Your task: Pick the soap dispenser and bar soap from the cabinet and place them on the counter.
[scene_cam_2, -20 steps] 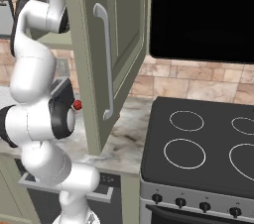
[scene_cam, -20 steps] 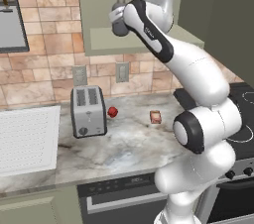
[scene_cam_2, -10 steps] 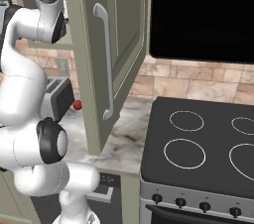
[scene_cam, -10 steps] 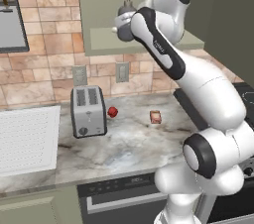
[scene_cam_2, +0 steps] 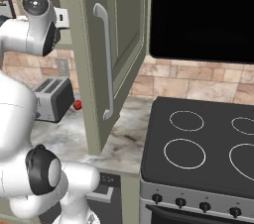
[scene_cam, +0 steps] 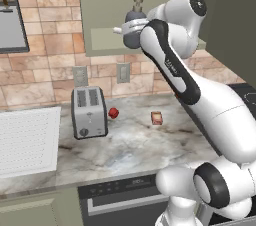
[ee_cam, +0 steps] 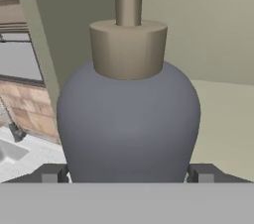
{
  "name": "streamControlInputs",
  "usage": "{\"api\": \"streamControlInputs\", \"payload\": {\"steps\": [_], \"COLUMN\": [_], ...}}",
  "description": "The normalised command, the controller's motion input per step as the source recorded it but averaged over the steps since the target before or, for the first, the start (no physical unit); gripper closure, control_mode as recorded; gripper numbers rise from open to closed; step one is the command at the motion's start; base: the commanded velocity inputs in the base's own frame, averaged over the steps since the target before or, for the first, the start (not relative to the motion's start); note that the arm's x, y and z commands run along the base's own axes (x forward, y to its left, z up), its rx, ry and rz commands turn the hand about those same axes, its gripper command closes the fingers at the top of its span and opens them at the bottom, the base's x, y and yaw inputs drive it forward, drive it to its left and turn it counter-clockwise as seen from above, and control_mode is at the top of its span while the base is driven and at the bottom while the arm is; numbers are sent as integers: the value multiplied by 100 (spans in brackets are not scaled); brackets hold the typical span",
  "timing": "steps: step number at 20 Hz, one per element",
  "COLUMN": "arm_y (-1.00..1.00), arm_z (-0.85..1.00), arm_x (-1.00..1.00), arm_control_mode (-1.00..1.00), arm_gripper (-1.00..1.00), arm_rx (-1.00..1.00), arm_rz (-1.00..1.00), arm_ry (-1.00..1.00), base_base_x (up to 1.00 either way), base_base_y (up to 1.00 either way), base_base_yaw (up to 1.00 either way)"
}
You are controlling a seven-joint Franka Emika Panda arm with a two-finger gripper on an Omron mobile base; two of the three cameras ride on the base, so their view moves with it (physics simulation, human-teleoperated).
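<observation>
Soap dispenser (ee_cam: pixel 128 119), a dark grey-blue rounded bottle with a beige collar and thin pump stem, is held between the two dark fingertips (ee_cam: pixel 52 173) of the two-finger gripper (ee_cam: pixel 128 174). The jaws are spread wide, one tip at 9 o'clock of the bottle's base and one at 3 o'clock, with the bottle gripped between them. In the left base view the bottle (scene_cam: pixel 134 17) is held in the air by the gripper at the sage-green wall cabinet (scene_cam: pixel 105 20), at 12 o'clock above the counter.

Risks from this position:
- The bottle body is rounded and smooth. An off-centre grip is likely to squeeze it out forward.
- Lifting too high risks striking the pump spout against the cabinet top.
- Withdrawing sideways risks a collision with the open panelled door (scene_cam_2: pixel 116 49).

Reddish-pink rectangular bar soap (scene_cam: pixel 157 118) is already lying on the grey-beige marbled stone counter (scene_cam: pixel 130 145), at 3 o'clock of the silver toaster (scene_cam: pixel 88 112). Setting the bottle down there carelessly could knock it.
</observation>
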Motion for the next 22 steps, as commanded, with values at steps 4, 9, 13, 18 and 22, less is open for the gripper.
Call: {"api": "streamControlInputs", "payload": {"steps": [4, 9, 13, 18, 22], "arm_y": [-9, -15, -17, -22, -21], "arm_z": [-1, -5, -4, -6, -16], "arm_x": [-61, -61, -61, -59, -52], "arm_control_mode": [-100, -100, -100, -100, -100], "arm_gripper": [100, 100, 100, 100, 100], "arm_rx": [4, 3, 1, 0, -3], "arm_rz": [-3, -2, -1, 0, 0], "arm_ry": [-1, -2, -2, -4, -1], "base_base_x": [0, 0, 0, 0, 0], "base_base_y": [0, 0, 0, 0, 0], "base_base_yaw": [0, 0, 0, 0, 0]}}
